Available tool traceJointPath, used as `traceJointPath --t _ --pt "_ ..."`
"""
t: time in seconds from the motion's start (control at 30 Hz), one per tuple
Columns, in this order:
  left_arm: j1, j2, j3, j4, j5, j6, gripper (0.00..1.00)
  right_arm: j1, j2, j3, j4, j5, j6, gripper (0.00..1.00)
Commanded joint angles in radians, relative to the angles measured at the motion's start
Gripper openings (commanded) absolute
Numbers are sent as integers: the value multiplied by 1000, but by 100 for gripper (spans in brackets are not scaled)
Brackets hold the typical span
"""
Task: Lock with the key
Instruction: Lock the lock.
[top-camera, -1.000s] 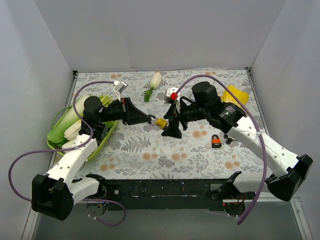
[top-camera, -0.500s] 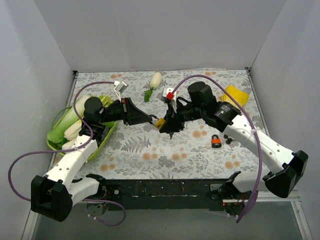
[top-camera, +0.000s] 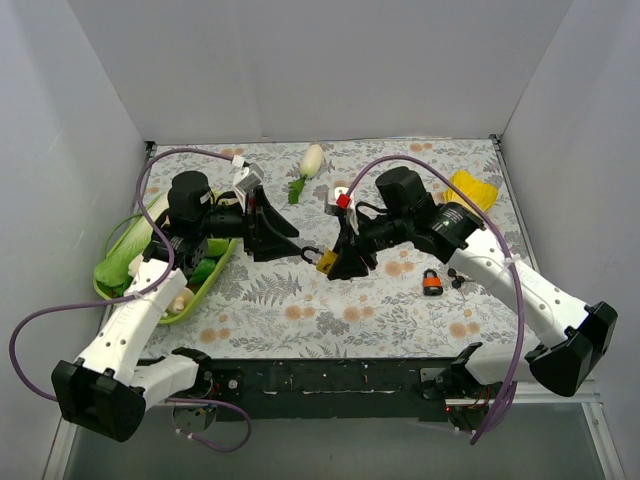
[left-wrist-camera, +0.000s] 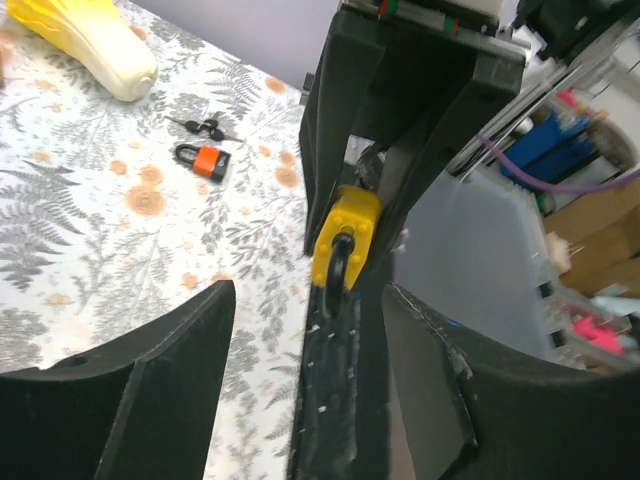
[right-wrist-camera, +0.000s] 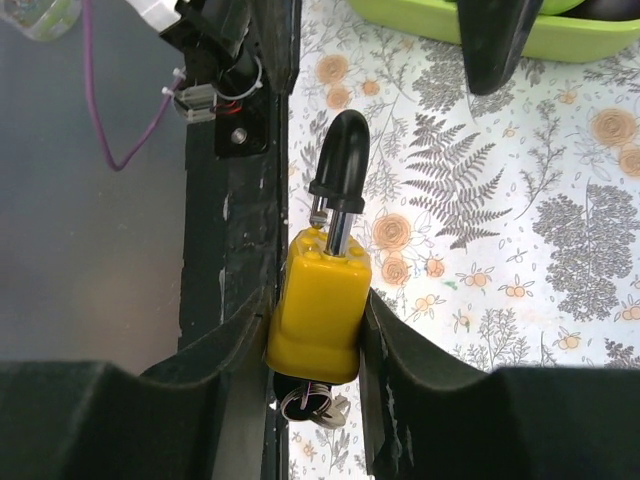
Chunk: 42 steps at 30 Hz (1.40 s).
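A yellow padlock (right-wrist-camera: 320, 300) with a black-sleeved shackle (right-wrist-camera: 340, 150) sits clamped between the fingers of my right gripper (right-wrist-camera: 318, 325), shackle pointing away from the wrist. A key on a ring (right-wrist-camera: 318, 402) sticks out of the padlock's underside. In the top view the padlock (top-camera: 327, 261) hangs over the middle of the mat in the right gripper (top-camera: 338, 263). My left gripper (top-camera: 288, 236) stands open just left of it, apart from the shackle. The left wrist view looks at the padlock (left-wrist-camera: 345, 238) beyond the open left gripper (left-wrist-camera: 308, 300).
An orange padlock (top-camera: 432, 283) and loose keys (top-camera: 458, 277) lie on the mat at the right. A yellow vegetable (top-camera: 470, 188) sits back right, a white radish (top-camera: 311, 160) at the back. A green basket (top-camera: 205, 285) of vegetables stands at the left.
My right gripper has shut on the yellow padlock. My left gripper has let go of it and opened.
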Motion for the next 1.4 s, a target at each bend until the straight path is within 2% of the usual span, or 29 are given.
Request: traceJointPath --t 0.0,0.13,0.3,0.6,0.8,0.9,0.97,1.07,1.17,1.27,1.37 --pt "-2 -40 40 -207 14 318 61 -6 -44 56 -81 -91 -98 1" --pt "-10 -57 29 -219 41 377 61 -5 -26 82 -137 -126 -164 1" --pt "-39 -73 11 -220 31 388 53 -3 -1 117 -191 -143 -225 1" --pt "-135 -56 34 -263 -38 439 48 6 19 128 -223 -146 -251 1" --pt "-187 -38 48 -273 -68 437 40 18 26 137 -243 -116 -270 1" --pt "-212 -28 51 -277 -91 436 33 30 32 143 -247 -97 -270 1" --pt "-223 -24 55 -277 -102 434 24 35 38 151 -264 -87 -281 1" --pt "-229 -14 57 -279 -114 431 16 40 43 150 -277 -77 -284 1" --pt "-232 -16 55 -279 -119 431 14 40 48 151 -293 -71 -287 1" --pt "-234 -21 55 -291 -116 437 1 40 48 148 -298 -68 -287 1" --pt "-232 -28 48 -297 -110 433 0 41 48 150 -295 -59 -288 1"
